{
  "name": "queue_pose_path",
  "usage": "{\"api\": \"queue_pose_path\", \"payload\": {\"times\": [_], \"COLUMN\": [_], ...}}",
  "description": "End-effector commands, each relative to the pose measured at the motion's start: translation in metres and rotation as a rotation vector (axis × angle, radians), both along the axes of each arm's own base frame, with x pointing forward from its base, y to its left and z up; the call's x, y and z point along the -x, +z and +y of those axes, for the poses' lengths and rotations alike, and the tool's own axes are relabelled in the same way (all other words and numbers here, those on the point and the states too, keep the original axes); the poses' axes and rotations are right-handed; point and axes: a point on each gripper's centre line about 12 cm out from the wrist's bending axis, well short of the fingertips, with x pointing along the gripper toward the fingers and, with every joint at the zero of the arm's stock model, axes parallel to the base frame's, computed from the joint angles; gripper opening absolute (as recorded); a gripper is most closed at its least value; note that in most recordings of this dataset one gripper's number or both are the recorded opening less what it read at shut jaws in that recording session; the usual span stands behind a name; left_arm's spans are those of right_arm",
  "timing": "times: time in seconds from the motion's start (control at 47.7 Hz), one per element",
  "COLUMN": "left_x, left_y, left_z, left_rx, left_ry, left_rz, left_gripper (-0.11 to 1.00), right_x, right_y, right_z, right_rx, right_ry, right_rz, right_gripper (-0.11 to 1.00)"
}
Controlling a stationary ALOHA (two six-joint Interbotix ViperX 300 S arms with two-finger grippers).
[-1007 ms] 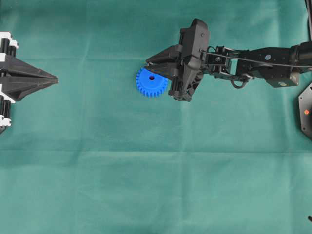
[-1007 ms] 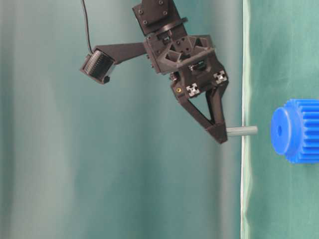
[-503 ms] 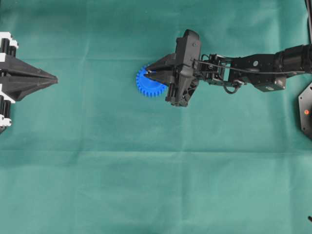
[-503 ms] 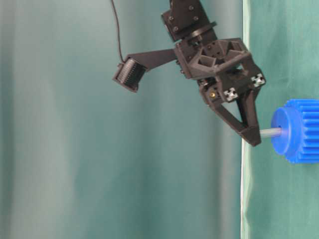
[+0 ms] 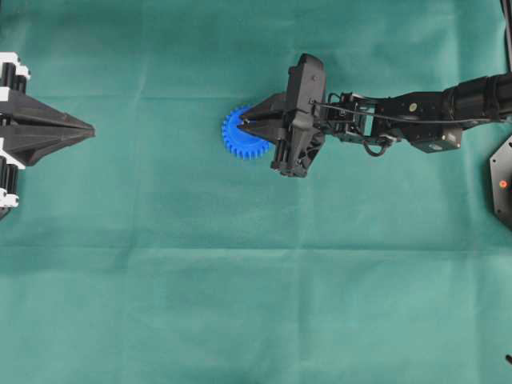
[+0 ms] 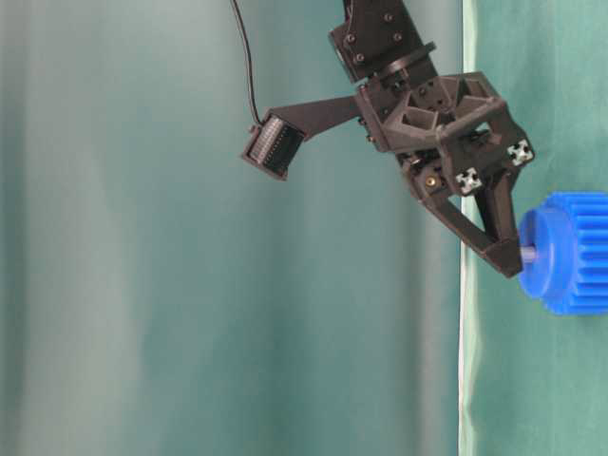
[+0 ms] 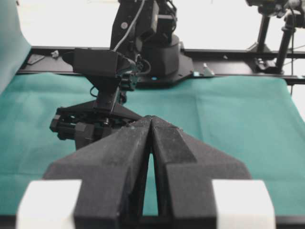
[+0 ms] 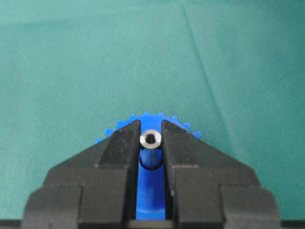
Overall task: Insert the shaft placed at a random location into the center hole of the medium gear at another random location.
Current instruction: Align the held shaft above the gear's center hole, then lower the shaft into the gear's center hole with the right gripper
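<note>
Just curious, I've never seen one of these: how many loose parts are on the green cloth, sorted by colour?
Blue: 1, the medium gear
Silver-grey: 1, the shaft, gripped in the right gripper
Total: 2

No readable text, labels or numbers appear anywhere.

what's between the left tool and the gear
Only bare green cloth lies between the left tool and the gear, in the overhead view.

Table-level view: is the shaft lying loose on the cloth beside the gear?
No: the right gripper holds the shaft with its tip at the blue gear's hub.
</note>
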Motion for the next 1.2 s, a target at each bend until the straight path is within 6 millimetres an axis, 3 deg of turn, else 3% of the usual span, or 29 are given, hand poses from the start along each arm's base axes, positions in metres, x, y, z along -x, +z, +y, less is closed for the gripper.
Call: {"api": "queue_pose_path", "payload": {"times": [0.0,0.755,1.174], "left_x": [-0.002,-0.002,-0.002], "left_y": [0.005,0.005,0.005], "left_z": [0.0,0.0,0.0], "left_rx": [-0.002,-0.002,-0.002], "left_ry": [0.001,0.001,0.001], "left_rz": [-0.012,-0.012,-0.012], "left_gripper": [0.0,0.0,0.0], "right_x": [-0.004,0.002,0.001], "right_y": [0.01,-0.004,-0.002], "right_z": [0.0,0.001,0.001], "right_rx": [0.003,-0.005,-0.013], "right_ry": [-0.001,0.0,-0.005], "right_rz": [-0.035,0.01,0.002], "right_gripper": [0.13,0.13,0.17]}}
